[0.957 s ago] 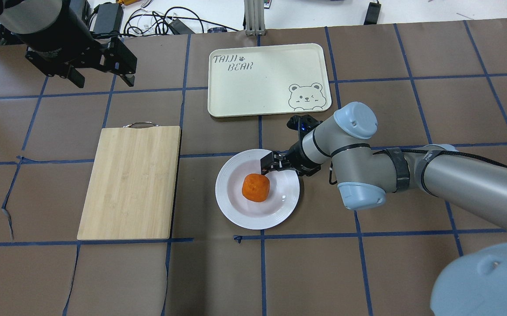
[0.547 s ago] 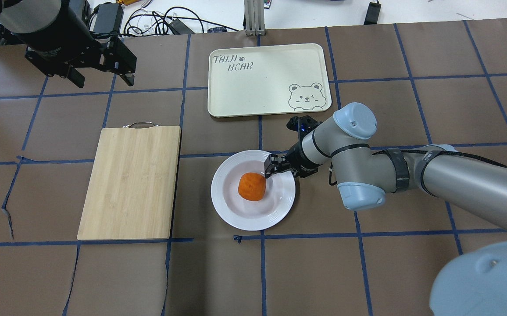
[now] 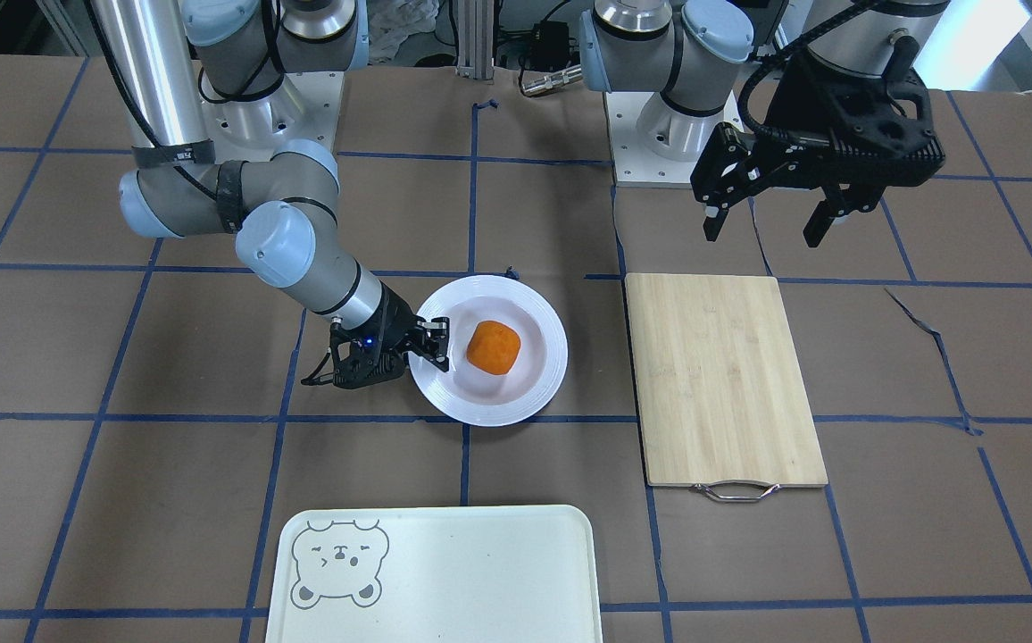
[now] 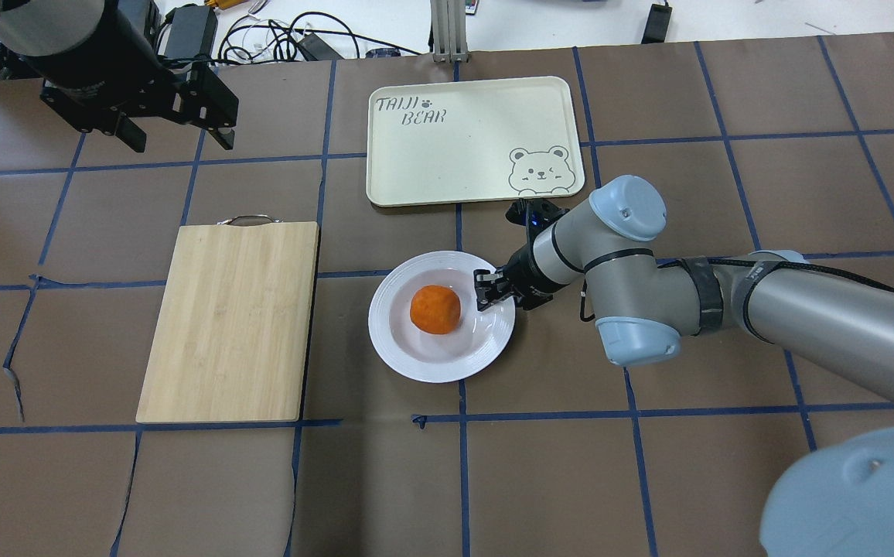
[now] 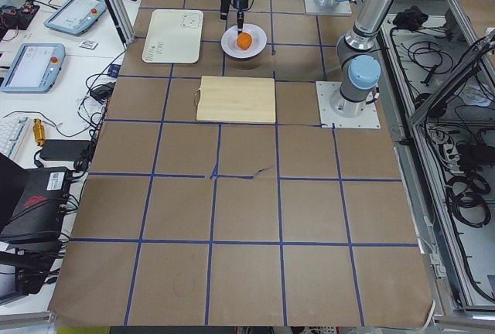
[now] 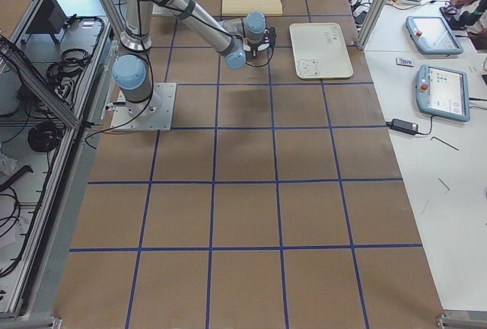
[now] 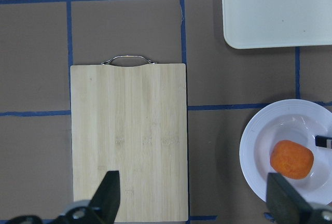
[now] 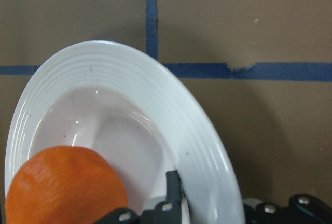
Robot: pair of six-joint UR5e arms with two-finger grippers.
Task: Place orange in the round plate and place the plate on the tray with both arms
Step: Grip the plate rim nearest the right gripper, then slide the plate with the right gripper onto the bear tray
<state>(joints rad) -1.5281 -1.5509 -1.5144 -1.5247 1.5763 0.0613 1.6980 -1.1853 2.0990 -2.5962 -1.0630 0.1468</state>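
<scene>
Our right gripper (image 4: 487,290), reaching low from the right, is clamped on the right rim of the round plate (image 4: 416,360), the orange (image 4: 435,309) in its centre. Our left gripper (image 4: 176,124) hangs spread wide, far left. The tray (image 4: 416,174) lies just beyond.

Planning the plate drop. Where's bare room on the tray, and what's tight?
The tray is bare across its whole floor. Tight spot: the strip between its near edge and the round plate, where the right gripper clamps the plate rim beside the orange.
</scene>
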